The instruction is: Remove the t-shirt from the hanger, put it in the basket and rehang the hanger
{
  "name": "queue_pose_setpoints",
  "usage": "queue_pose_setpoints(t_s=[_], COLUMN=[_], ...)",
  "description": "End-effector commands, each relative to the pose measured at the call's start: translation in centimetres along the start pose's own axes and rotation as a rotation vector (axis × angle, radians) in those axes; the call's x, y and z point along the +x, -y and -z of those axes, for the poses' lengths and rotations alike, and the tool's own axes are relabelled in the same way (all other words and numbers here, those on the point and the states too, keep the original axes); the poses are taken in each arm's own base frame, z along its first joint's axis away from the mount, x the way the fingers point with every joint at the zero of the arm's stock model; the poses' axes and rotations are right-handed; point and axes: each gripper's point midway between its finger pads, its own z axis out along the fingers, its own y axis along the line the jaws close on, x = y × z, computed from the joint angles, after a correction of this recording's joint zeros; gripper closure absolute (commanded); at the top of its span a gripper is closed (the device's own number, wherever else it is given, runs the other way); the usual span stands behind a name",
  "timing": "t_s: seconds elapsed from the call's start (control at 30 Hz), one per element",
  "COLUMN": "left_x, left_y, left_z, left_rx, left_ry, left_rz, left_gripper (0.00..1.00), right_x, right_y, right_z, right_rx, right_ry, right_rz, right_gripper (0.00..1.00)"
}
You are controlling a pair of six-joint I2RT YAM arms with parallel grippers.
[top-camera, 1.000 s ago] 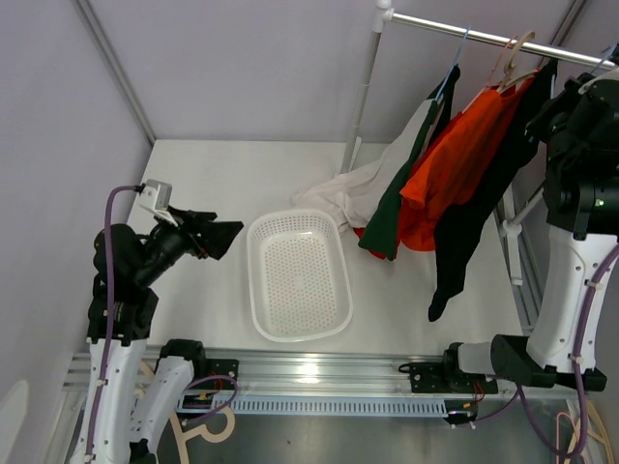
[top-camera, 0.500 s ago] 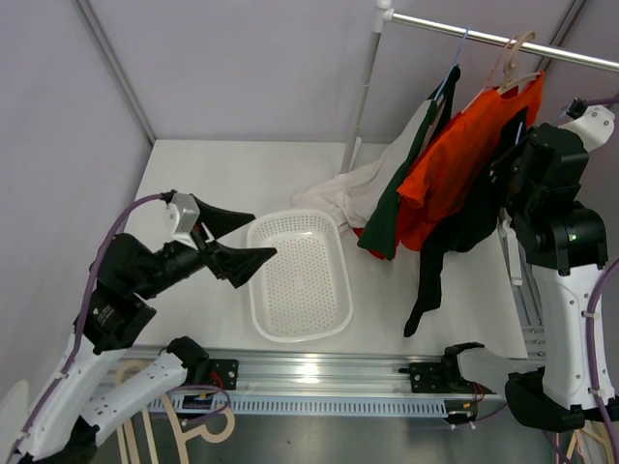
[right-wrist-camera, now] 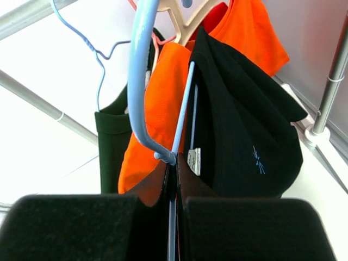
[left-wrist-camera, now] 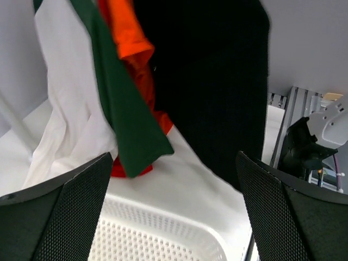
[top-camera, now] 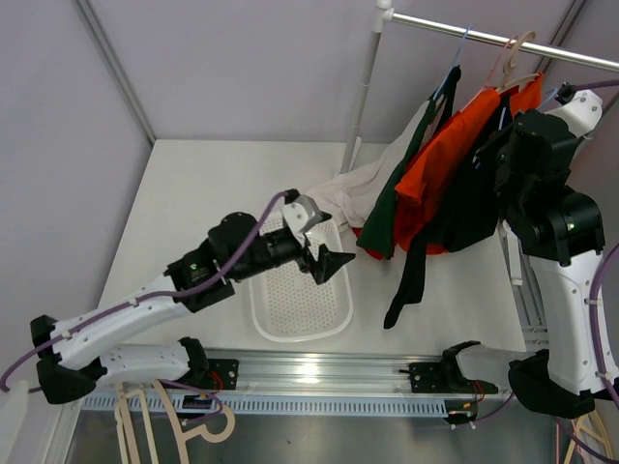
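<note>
My right gripper is shut on the wire of a light blue hanger just below its hook. A black t-shirt hangs on this hanger, one end dangling low. The hook's top runs out of the right wrist view. My left gripper is open and empty over the right end of the white basket, pointing at the hanging clothes. The black t-shirt hangs ahead of it, apart from its fingers.
An orange shirt, a dark green garment and a white garment hang from the metal rail, the white one's end on the table. The rail's pole stands behind the basket. Spare hangers lie below the table's front edge.
My left arm has swung from the far left across the basket toward the clothes. My right arm has carried the hanger and black t-shirt leftward, in front of the orange shirt.
</note>
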Motion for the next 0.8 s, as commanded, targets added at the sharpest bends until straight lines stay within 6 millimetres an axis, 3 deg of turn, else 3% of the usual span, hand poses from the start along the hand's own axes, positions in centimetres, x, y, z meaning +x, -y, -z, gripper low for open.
queue_pose_setpoints(t_s=[0.0,0.03,0.07,0.1,0.23,0.27,0.33,0.47,0.77], left_x=[-4.8,-4.1,-4.9,-4.2,-4.7,-3.7,-4.9,-3.1,-3.0], left_y=[0.8,1.2,1.7,1.8,3.1,4.0,4.8,6.2,9.1], left_z=[-1.4,-2.1,-2.4,-3.2,-4.7,-5.5,-6.1,-9.0,-10.5], left_rx=[-0.040,-0.030,-0.020,-0.021,0.014,0.037,0.049,0.091,0.191], left_ry=[0.213,0.215,0.255,0.246,0.285,0.269,0.320,0.277,0.298], left_rz=[-0.106,-0.115,-0.110,-0.108,-0.140,-0.159,-0.188,-0.179,-0.168], left_gripper=[0.00,0.00,0.01,0.00,0.00,0.01,0.01,0.01,0.01], right_x=[-3.7,-3.9,-3.8,-4.1,-4.1,-4.1,-4.0,-4.3,-4.6], right_y=[-1.6,-1.7,-1.8,-2.0,-2.5,-2.5,-2.5,-2.6,-2.7], right_z=[1.2,1.1,0.8,1.0,1.0,1.0,0.9,1.2,1.5], right_rx=[-0.056,-0.052,-0.049,-0.059,-0.080,-0.081,-0.078,-0.092,-0.097], right_ry=[0.089,0.091,0.089,0.091,0.086,0.087,0.086,0.091,0.095], right_rz=[-0.103,-0.102,-0.098,-0.101,-0.111,-0.112,-0.106,-0.112,-0.107], right_gripper=[1.00,1.00,1.00,1.00,1.00,1.00,1.00,1.00,1.00])
